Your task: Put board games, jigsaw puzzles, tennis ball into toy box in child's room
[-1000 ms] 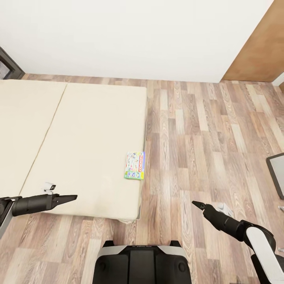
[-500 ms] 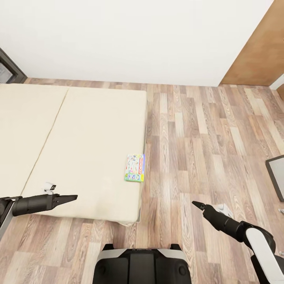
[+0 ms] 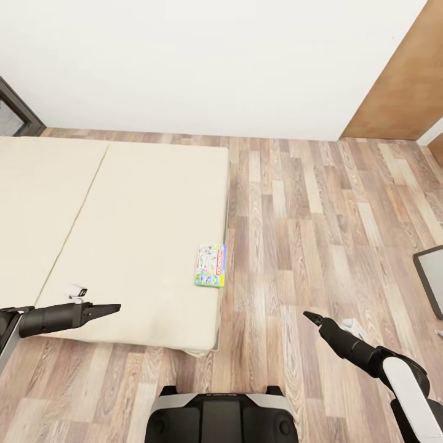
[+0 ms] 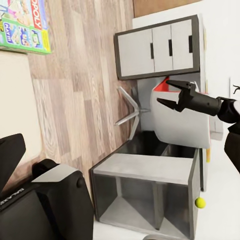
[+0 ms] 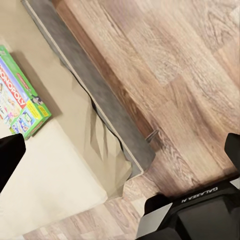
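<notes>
L arm is held out low over the near edge of the bed (image 3: 123, 234), its jaws (image 3: 111, 307) wide open, nothing gripped. R arm is stretched fwd over the wood floor (image 3: 307, 234), its jaws (image 3: 311, 317) seen slightly parted in the left wrist view, empty. One board game (image 3: 210, 266), white-green w/ red logo, is seen flat on the mattress by the bed's right edge, between both arms. A grey cabinet corner (image 3: 431, 277) is cut off at far right. White wall behind; brown panel at right. Tennis ball (image 4: 200, 202) is seen on the white surface (image 4: 220, 200) in the left wrist view.
</notes>
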You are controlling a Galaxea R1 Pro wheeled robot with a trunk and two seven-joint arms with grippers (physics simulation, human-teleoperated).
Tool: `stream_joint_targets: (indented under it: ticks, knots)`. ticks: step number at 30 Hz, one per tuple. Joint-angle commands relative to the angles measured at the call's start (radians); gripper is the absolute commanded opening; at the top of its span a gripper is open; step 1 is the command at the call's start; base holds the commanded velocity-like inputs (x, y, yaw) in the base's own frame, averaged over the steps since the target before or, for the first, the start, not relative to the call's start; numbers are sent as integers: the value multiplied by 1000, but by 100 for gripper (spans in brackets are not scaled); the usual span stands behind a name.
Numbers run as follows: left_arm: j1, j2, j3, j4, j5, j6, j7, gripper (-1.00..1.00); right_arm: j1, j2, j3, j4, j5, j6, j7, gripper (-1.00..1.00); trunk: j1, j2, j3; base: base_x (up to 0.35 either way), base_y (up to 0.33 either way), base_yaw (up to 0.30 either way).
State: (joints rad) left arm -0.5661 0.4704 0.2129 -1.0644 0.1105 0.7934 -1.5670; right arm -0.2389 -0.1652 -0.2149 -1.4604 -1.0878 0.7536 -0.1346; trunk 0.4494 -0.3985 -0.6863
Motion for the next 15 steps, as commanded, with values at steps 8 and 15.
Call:
stream_joint_targets:
  ticks: [8,15]
  knots:
    - [0,0,1,0,0,9,-4,100,0,-1,-1,1,-10,-1,-10,100,1,-2,12,0,0,0]
    - [-1,-1,-1,0,0,9,-4,100,0,-1,-1,3,-9,-1,-11,100,1,-2,24,0,0,0]
